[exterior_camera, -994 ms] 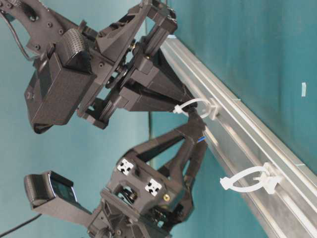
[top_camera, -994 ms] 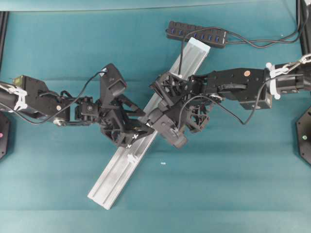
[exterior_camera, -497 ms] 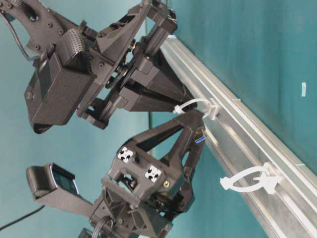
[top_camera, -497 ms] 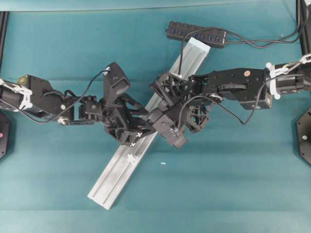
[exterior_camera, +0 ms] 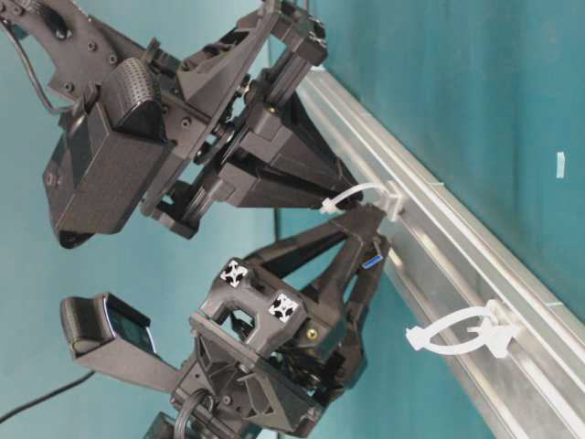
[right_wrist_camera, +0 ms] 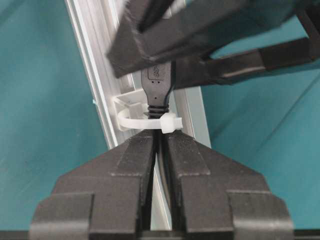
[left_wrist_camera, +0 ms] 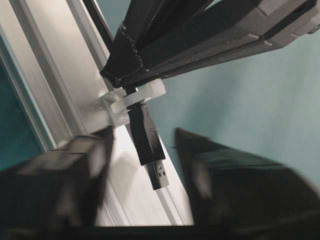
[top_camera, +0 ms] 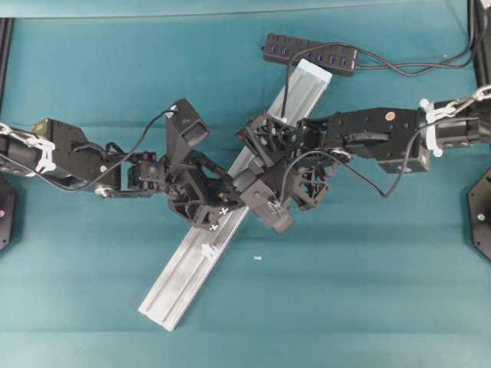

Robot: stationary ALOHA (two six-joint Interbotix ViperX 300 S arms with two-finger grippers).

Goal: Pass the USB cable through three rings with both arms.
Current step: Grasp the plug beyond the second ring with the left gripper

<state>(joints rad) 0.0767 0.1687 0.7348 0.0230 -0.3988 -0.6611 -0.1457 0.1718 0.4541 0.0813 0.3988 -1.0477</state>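
My right gripper (right_wrist_camera: 160, 137) is shut on the USB cable (right_wrist_camera: 161, 150) just behind a whitish ring (right_wrist_camera: 137, 121) on the silver rail. The black plug (left_wrist_camera: 148, 141) pokes out through that ring (left_wrist_camera: 145, 95), its metal tip pointing at the left wrist camera. My left gripper (left_wrist_camera: 144, 135) straddles the plug. Its blurred fingers (left_wrist_camera: 85, 170) stand apart on either side, with a gap to the plug on each. From table level, that ring (exterior_camera: 361, 197) sits between both grippers and another ring (exterior_camera: 457, 334) is fixed to the rail further along. Overhead, the grippers meet mid-rail (top_camera: 232, 201).
The long aluminium rail (top_camera: 184, 276) lies diagonally on the teal table. A black multi-port hub (top_camera: 311, 54) sits beyond its far end, with the cable (top_camera: 287, 88) running down from it. One more ring (top_camera: 207, 250) stands on the rail below the grippers.
The left arm has barely moved. Its jaws have narrowed from wide open to either side of the plug. The right gripper has stayed put.
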